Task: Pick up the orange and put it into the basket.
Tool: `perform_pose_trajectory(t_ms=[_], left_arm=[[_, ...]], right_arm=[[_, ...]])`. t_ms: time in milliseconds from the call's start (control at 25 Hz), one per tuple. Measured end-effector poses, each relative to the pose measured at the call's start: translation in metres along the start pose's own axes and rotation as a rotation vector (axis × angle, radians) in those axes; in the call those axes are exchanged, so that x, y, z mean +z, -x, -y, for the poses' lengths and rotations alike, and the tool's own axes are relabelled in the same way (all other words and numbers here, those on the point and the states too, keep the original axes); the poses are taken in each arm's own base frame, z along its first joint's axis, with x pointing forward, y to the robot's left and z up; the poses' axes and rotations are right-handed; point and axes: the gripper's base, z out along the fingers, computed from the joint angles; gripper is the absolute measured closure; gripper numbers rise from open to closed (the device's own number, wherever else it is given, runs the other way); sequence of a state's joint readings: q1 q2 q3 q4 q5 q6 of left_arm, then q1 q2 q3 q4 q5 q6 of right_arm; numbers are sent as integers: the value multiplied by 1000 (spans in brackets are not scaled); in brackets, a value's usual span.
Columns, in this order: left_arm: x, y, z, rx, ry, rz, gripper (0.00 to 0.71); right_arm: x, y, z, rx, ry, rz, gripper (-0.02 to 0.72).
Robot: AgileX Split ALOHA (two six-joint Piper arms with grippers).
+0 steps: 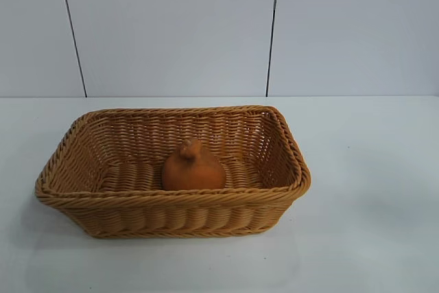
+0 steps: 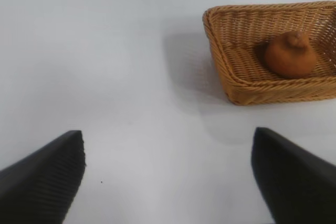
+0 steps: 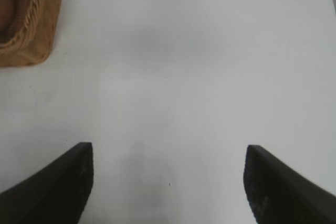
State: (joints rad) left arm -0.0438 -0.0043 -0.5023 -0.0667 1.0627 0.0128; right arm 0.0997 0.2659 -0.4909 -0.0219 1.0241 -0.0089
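Observation:
The brownish-orange orange [image 1: 194,167] with a knobbly bump on top sits upright inside the tan wicker basket [image 1: 75,190] at the table's middle. It also shows in the left wrist view [image 2: 290,54], inside the basket [image 2: 226,51]. My left gripper [image 2: 168,145] is open and empty over bare table, well apart from the basket. My right gripper [image 3: 168,153] is open and empty over bare table; a corner of the basket [image 3: 37,30] shows far off in its view. Neither arm shows in the exterior view.
The white table [image 1: 370,169] surrounds the basket on all sides. A pale panelled wall [image 1: 171,25] stands behind the table.

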Motion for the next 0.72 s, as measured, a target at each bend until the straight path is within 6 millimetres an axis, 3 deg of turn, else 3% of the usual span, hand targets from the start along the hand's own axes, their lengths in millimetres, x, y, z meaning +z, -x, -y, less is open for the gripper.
perform_pose_trajectory(t_ms=[400, 720], left_arm=[[0, 0, 0, 0, 0, 0, 95], [0, 0, 0, 0, 0, 0, 95]], right_arm=[[-32, -21, 0, 6, -3, 247, 157], [-35, -24, -1, 9, 4, 270, 158]])
